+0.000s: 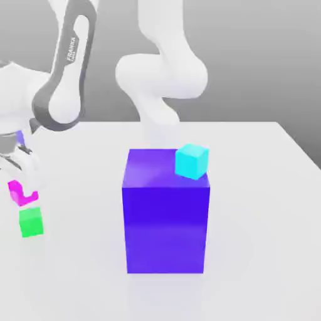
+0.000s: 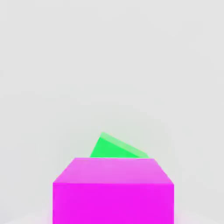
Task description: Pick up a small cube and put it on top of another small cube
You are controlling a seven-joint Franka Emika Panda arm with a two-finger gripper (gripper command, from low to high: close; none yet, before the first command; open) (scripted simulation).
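Near the bench's [image 1: 263, 207] edge at the exterior view's left, the claw [image 1: 19, 182] is gripping the magenta-pink cube [image 1: 22, 194] and hanging it just above the green cube [image 1: 31, 222] — a slight gap appears between them, so straight down looks like the coming move. The green cube is sitting turned relative to the held one. Further right, the blue-purple block [image 1: 165, 213] is carrying the cyan cube [image 1: 191, 161] — well apart.

The exterior view looks from in front and above onto my white table [image 1: 263, 207] and part of my arm, while my hand view looks down from close above the pink cube [image 2: 113, 190], and both share it and the green cube [image 2: 114, 148] beneath.
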